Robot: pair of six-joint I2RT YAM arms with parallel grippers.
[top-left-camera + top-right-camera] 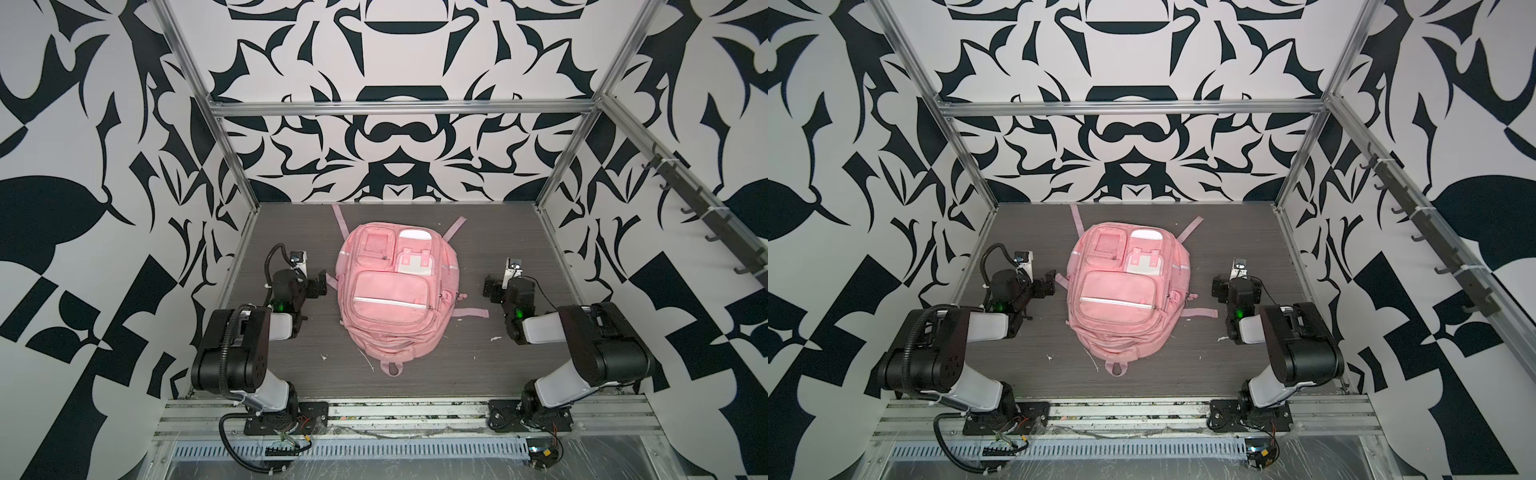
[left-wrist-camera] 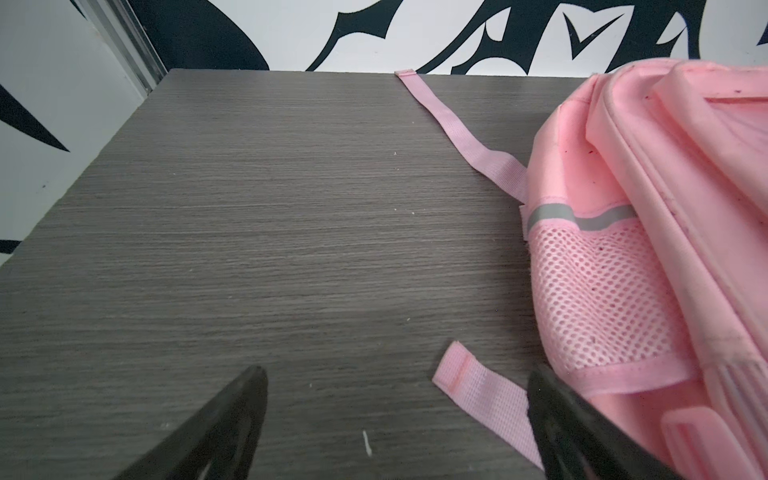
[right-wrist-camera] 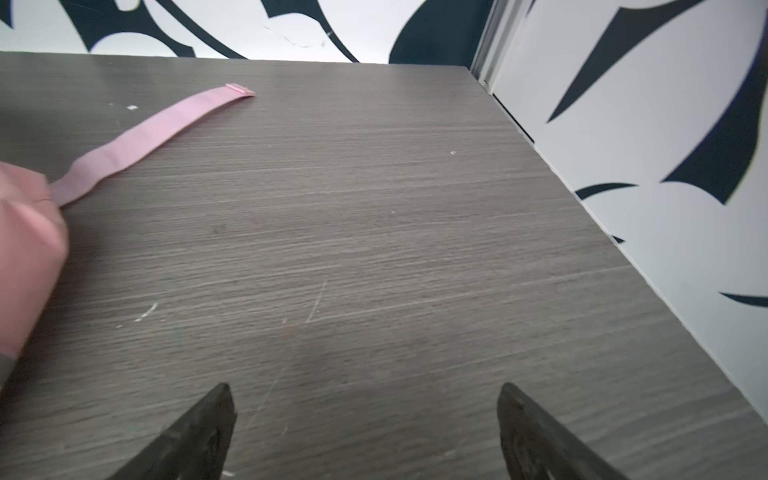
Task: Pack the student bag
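Note:
The student bag [image 1: 395, 299] [image 1: 1125, 295], a pink backpack with zip front pockets and white strips, lies flat in the middle of the table, front side up, all pockets zipped. Pink straps trail out from its edges. My left gripper [image 1: 318, 284] [image 1: 1045, 286] hovers just left of the bag, open and empty. In the left wrist view the left gripper [image 2: 397, 374] has a short strap end [image 2: 486, 390] beside one finger, and the bag's mesh side pocket [image 2: 598, 291] is close by. My right gripper [image 1: 492, 289] [image 1: 1221, 286] [image 3: 365, 388] stands open over bare table, apart from the bag [image 3: 25, 257].
The grey wood-grain table [image 1: 291, 365] is boxed in by patterned walls and aluminium posts [image 1: 232, 166]. A rail of dark hooks [image 1: 706, 216] runs along the right wall. Small white scraps [image 1: 494, 338] lie on the table. A long strap [image 3: 145, 133] reaches toward the back wall.

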